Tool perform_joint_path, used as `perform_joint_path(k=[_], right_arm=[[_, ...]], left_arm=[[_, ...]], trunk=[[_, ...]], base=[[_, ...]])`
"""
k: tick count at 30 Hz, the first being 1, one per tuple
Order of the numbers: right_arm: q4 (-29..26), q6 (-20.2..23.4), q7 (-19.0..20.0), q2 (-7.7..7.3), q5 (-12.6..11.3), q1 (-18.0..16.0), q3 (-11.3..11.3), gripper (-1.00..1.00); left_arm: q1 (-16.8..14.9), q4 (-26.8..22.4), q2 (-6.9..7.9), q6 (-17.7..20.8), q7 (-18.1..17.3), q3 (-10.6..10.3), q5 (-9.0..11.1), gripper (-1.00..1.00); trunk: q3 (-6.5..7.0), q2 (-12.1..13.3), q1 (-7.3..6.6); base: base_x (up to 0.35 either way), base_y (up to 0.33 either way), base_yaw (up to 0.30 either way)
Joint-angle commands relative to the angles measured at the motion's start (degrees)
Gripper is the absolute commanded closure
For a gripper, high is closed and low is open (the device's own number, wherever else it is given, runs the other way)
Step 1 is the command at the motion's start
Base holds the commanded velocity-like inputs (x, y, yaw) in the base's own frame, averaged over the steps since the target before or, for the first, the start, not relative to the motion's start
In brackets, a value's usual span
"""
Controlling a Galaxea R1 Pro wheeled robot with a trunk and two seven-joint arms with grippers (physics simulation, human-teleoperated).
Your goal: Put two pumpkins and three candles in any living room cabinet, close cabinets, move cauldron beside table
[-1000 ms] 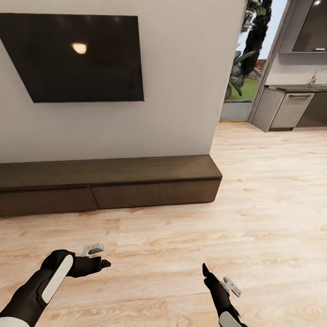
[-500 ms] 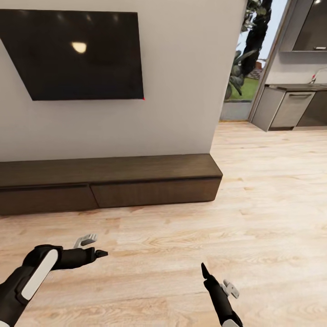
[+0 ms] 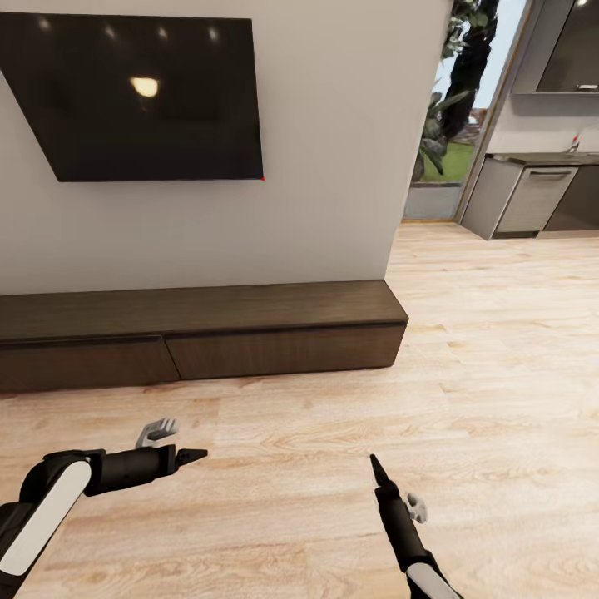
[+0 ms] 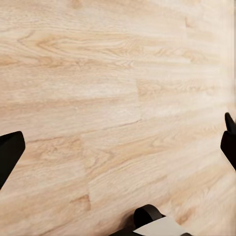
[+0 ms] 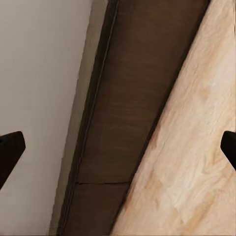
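Head view | cabinet point(image 3: 200, 333) against wall, drawers shut, under wall TV point(image 3: 141, 100) | bare wood floor point(image 3: 333, 433) between | left gripper point(image 3: 179, 445) jaws apart, empty | right gripper point(image 3: 395, 487) jaws apart, empty | kitchen units point(image 3: 532, 200) far right

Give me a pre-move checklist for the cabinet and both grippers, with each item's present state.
1. Cabinet drawer fronts flush and shut: ok in the head view for the part that shows.
2. Left gripper empty: ok; the left wrist view has bare floor between its fingertips.
3. Right gripper empty: ok; its fingertips stand wide apart in the right wrist view, nothing between them.
4. Both grippers short of the cabinet: ok; floor lies between.
5. Pumpkins, candles, cauldron located: cannot tell.
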Motion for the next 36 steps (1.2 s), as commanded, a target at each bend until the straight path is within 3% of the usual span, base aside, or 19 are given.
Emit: perform_joint_path(k=[1,4,8,16,20,26,36], right_arm=[[0.2,1.0,0.5,-0.04,-3.2,0.0,0.2,-1.0],[0.5,2.3,0.7,0.01,-7.7,0.0,-0.1,-1.0],[0.7,2.1,0.6,0.08,-9.4,0.0,-0.3,-1.0],[0.1,1.3,1.6,0.3,-10.3,0.0,-0.4,-1.0],[-0.1,1.5,5.4,0.19,-10.8,0.0,-0.5,-1.0],[-0.1,1.7,9.7,0.03,-10.5,0.0,-0.3,-1.0],[-0.1,1.7,10.1,-0.01,-10.2,0.0,0.1,-1.0]], left_arm=[[0.0,-0.1,-0.02,0.1,-0.5,0.0,-0.2,-1.0],[0.0,-0.1,-0.06,0.1,-0.5,0.0,0.9,-1.0],[0.1,-0.1,-0.01,0.1,-0.5,0.0,1.5,-1.0],[0.1,0.0,0.07,0.1,-0.5,0.0,1.7,-1.0],[0.1,-0.1,0.01,0.1,-0.5,0.0,1.8,-1.0],[0.1,-0.1,0.39,0.1,-0.5,-0.1,5.6,-1.0],[0.1,-0.1,0.51,0.1,-0.5,-0.4,6.3,-1.0]], trunk=[[-0.04,0.0,-0.01],[-0.58,-1.2,0.65],[-1.3,-2.8,1.53],[-2.74,-6.0,3.29],[-3.46,-7.6,4.17],[-4.53,-10.0,5.49],[-6.33,-14.1,7.68]], base=[[0.0,0.0,0.0],[0.0,0.0,0.0],[0.0,0.0,0.0],[0.0,0.0,0.0],[0.0,0.0,0.0],[0.0,0.0,0.0],[0.0,0.0,0.0]])
